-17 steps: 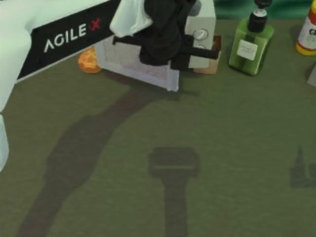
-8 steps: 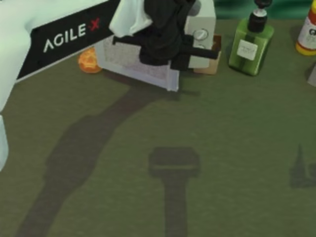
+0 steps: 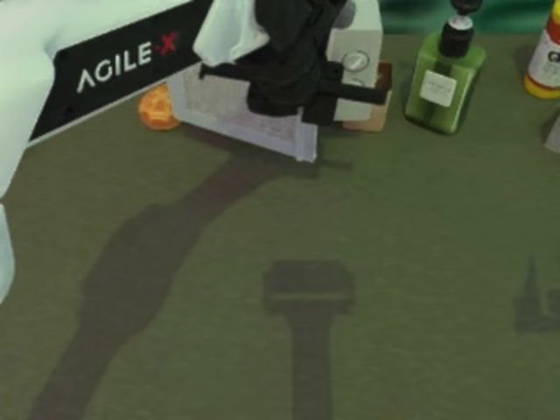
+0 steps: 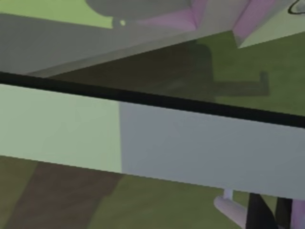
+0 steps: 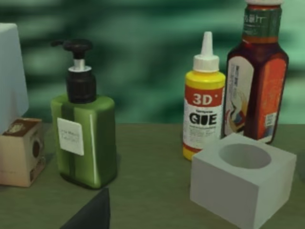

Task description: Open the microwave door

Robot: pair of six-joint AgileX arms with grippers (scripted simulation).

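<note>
Olive-green cloth covered the bench [image 3: 411,262], and the microwave [image 3: 363,39] stood at its far edge, a little left of centre, pale and boxy with a round silver knob showing on its front panel. The microwave door [image 3: 254,118] was swung part-way out from the body, its speckled grey window angled toward the near left and its free edge ending at a pale corner over the cloth. My left arm reached in from the left side, white with a black AgileX band, and its left pincer [image 3: 350,92] sat right at the door's free edge, dark fingers pointing right along the front of the knob panel (whether they were spread or pinching the handle strip I could not tell, as the black wrist hid them). The left wrist view showed a broad pale slab with a dark upper edge crossing the picture, with green cloth beyond it. An orange fruit [image 3: 159,107] lay just left of the door, partly under the arm. Right of the microwave stood a small tan box [image 5: 21,151], then a green pump bottle [image 3: 444,77], a yellow glue bottle [image 5: 203,102], a dark sauce bottle [image 5: 255,71] and a grey block with a round hole [image 5: 243,183]. Of the right pincer only a dark finger was seen.
</note>
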